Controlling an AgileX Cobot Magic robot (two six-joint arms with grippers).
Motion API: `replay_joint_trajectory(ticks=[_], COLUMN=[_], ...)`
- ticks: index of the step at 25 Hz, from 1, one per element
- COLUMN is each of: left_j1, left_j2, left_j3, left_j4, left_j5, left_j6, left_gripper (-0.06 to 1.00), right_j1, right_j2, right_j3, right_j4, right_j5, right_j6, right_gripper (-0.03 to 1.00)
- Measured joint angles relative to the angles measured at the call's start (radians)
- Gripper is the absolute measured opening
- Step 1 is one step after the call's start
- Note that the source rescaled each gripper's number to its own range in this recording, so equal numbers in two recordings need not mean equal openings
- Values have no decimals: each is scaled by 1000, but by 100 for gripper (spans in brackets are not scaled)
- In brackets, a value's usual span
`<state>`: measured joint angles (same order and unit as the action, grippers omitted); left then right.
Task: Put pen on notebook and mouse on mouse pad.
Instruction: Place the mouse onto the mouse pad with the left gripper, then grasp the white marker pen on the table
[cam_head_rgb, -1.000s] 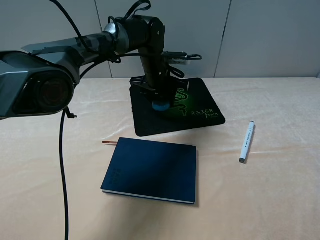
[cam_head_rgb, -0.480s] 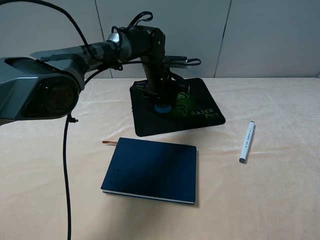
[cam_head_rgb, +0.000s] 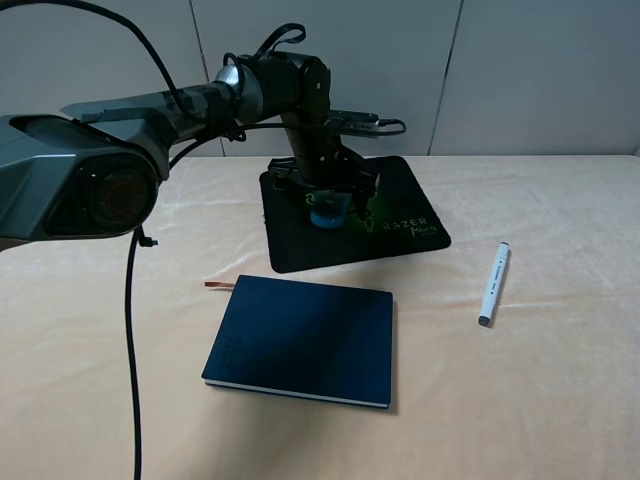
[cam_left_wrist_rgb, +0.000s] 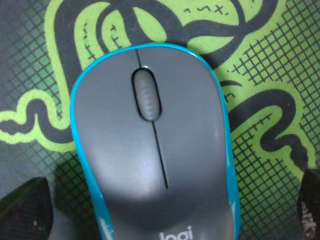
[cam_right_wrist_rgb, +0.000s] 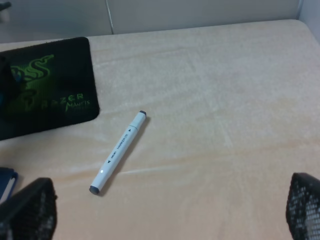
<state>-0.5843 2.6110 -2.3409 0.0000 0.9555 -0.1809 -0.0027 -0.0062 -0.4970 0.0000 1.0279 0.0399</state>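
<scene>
Since the mouse (cam_left_wrist_rgb: 150, 145) already sat flat on the mouse pad (cam_left_wrist_rgb: 280, 60), over the green snake logo, that half of the task looked done. Left gripper (cam_left_wrist_rgb: 167, 207) hung just above it, jaws spread wide to either side of the teal flanks, no contact that I could make out, nothing held.

Pen (cam_right_wrist_rgb: 118, 152) lay alone on the bench (cam_head_rgb: 560, 400), off to the right of the pad and well apart from the notebook (cam_head_rgb: 305, 340). Right gripper (cam_right_wrist_rgb: 172, 210) was high above the bench with jaws fully apart and empty, pen between them and some way ahead.

Handling, as judged:
- Pen: light, stiff, smooth round barrel. Likely to roll if nudged from one side, or to swing if pinched near a cap. Best hold is mid-barrel, jaws closing squarely across its length.
- Notebook: hard flat cover, lying closed. A round pen could roll on it, so a low, gentle release near the middle of the cover seemed wise.
- Mouse: light hard shell, rounded and slick on top. Only the teal sides offer a fair grip, should it need shifting.
</scene>
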Motion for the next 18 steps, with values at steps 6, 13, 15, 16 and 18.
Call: replay_joint_trajectory(ticks=[6, 13, 15, 16, 18], left_j1=[0, 0, 0, 0, 0], left_j2=[-33, -171, -207, -226, -266], left_j3=[0, 0, -1, -1, -2], left_j4=[0, 34, 48, 52, 57], left_j5=[23, 180, 207, 208, 208], left_j6=[7, 8, 10, 14, 40], left_gripper=[100, 100, 100, 100, 100], right_j1=[0, 0, 0, 0, 0], right_j2=[0, 0, 0, 0, 0], right_j3=[0, 0, 0, 0, 0], right_j4=[0, 0, 0, 0, 0], right_j5=[0, 0, 0, 0, 0], right_j6=[0, 0, 0, 0, 0], right_gripper=[100, 100, 100, 100, 100])
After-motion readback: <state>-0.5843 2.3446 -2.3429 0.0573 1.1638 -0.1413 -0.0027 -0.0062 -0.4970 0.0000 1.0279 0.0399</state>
